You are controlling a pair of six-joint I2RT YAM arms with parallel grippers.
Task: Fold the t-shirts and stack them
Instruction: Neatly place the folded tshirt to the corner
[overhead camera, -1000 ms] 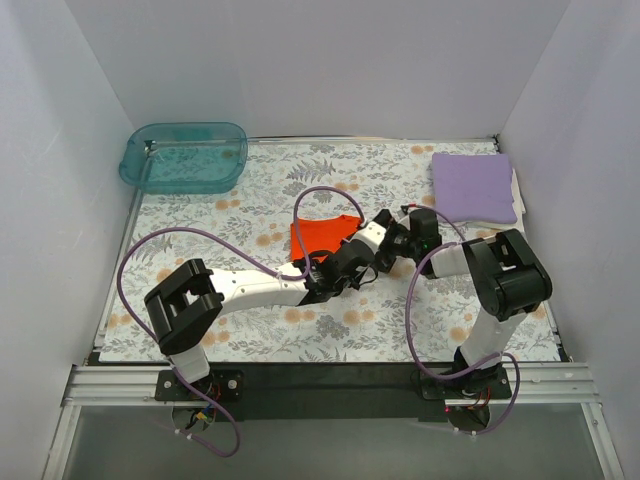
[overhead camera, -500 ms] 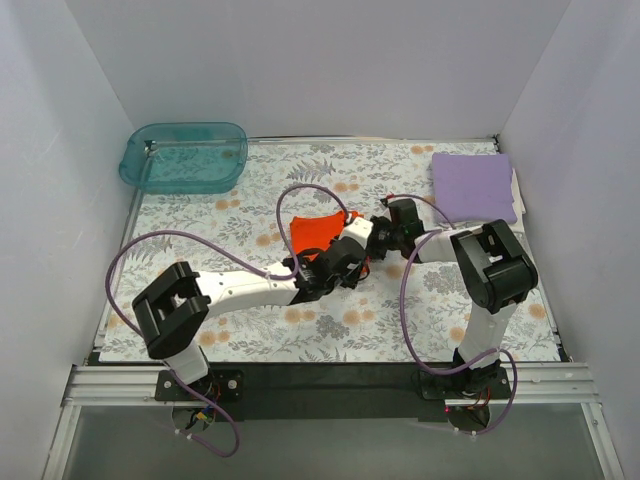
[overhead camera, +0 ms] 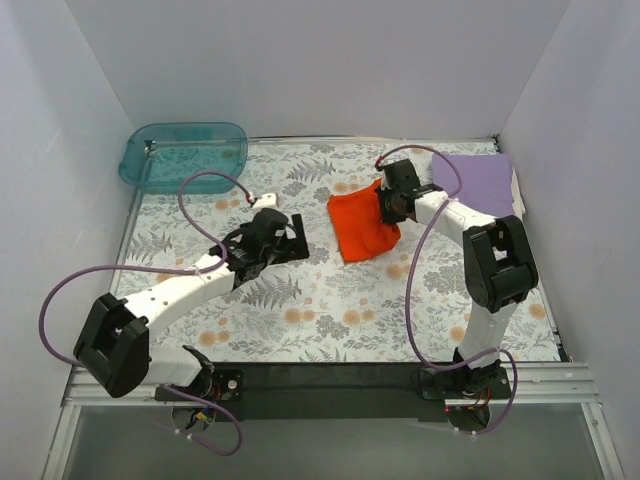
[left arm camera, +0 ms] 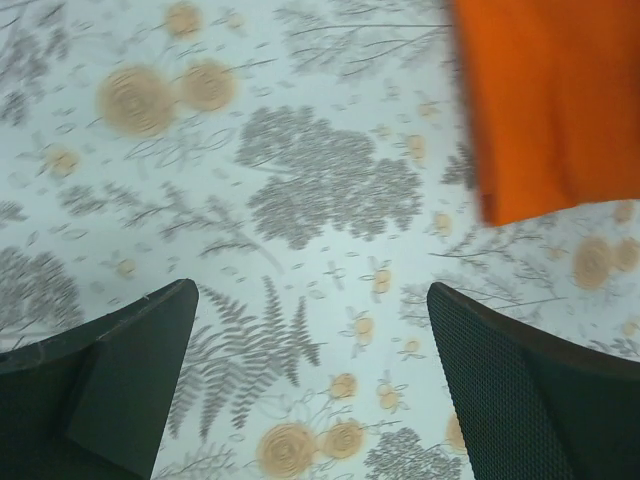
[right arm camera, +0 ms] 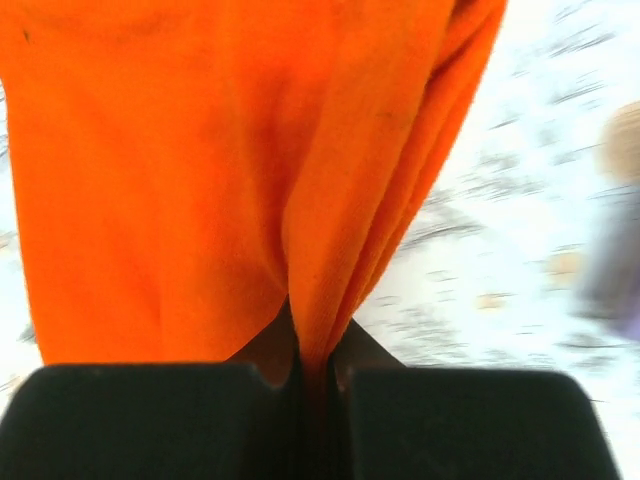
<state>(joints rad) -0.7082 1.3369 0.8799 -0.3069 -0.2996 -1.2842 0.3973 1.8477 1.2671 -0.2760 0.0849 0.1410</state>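
Observation:
The orange-red t-shirt (overhead camera: 360, 224) hangs folded from my right gripper (overhead camera: 388, 203), which is shut on its edge; in the right wrist view the orange-red t-shirt (right arm camera: 200, 180) bunches between the black fingers (right arm camera: 420, 420). The lavender t-shirt (overhead camera: 478, 182) lies folded at the back right of the table. My left gripper (overhead camera: 290, 238) is open over the floral cloth, left of the orange-red shirt and apart from it. Between its fingers (left arm camera: 530, 400) the left wrist view holds only the floral cloth, and the orange-red t-shirt (left arm camera: 550, 100) fills the upper right corner.
A translucent teal tub (overhead camera: 185, 156) stands at the back left corner. The floral tablecloth (overhead camera: 320, 310) covers the table, with white walls on three sides. Purple cables loop from both arms over the table.
My left gripper has opened, let go of the orange-red t-shirt and drawn back to the left. My right gripper has shut on the shirt and carried it toward the back right.

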